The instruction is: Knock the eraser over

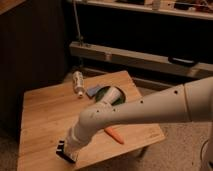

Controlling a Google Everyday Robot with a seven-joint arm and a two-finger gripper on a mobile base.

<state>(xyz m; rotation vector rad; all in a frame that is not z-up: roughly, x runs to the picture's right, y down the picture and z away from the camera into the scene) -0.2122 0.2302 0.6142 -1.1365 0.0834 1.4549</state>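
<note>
Dim, warm lighting throughout; background lost in deep shadow. Soft blur over everything. The counter (47,115) is evenly lit, the pale arm brightest. The claw (67,149) sits at the shadowed near edge.
</note>
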